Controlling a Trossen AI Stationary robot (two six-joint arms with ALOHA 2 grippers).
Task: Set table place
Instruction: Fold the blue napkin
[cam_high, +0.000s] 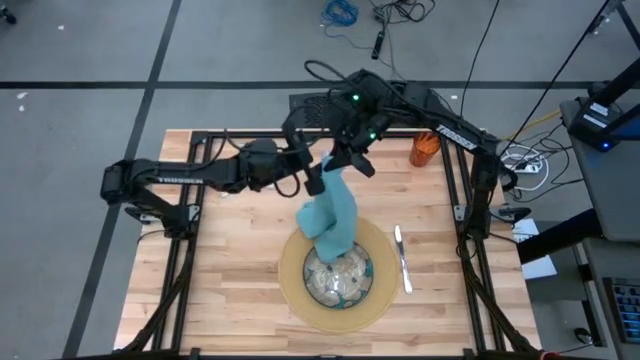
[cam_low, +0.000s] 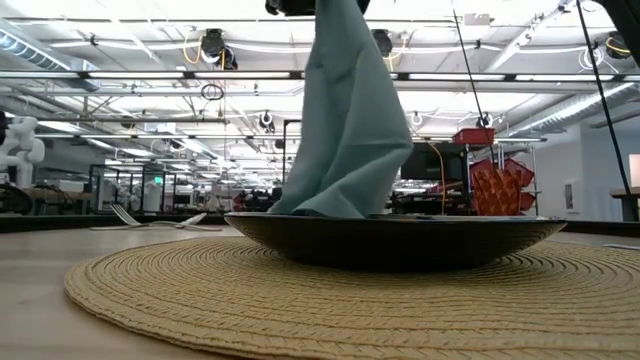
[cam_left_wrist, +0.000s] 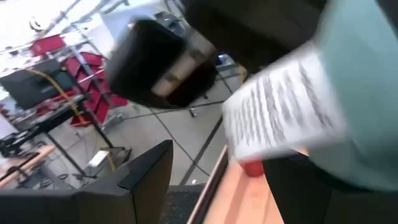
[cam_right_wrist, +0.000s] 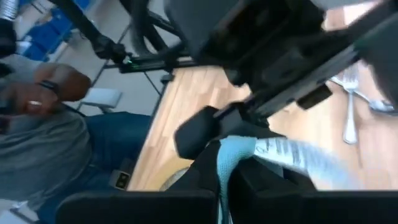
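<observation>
From above, the right gripper (cam_high: 330, 172) hangs over the middle of the tabletop (cam_high: 230, 290), its jaws closed on the top of a teal napkin (cam_high: 333, 220) that drapes down into the glass bowl (cam_high: 340, 277). The left gripper (cam_high: 305, 170) sits just beside it at the same height, jaws partly open; whether they touch the cloth cannot be told here because the two arms overlap. The bowl stands in the middle of a round tan mat (cam_high: 292, 290), with a knife lying just right of the mat and an orange cup (cam_high: 425, 148) at the far right corner. From table height, the napkin (cam_low: 345, 120) falls in long folds into the dark, shallow bowl (cam_low: 400, 238) on the woven mat (cam_low: 300, 300); both grippers are cut off above the frame. In the left wrist view, the napkin (cam_left_wrist: 367, 93) and its white printed label (cam_left_wrist: 283, 112) fill the near field, blurred, with the other arm's dark body behind; this arm's own jaws are hard to make out. In the right wrist view, the jaws pinch a bunched fold of the napkin (cam_right_wrist: 233, 155) with the label (cam_right_wrist: 298, 155) trailing beside it, the fork (cam_right_wrist: 349, 106) lies on the wood beyond, and a person's hand (cam_right_wrist: 56, 87) shows past the tabletop's edge.
</observation>
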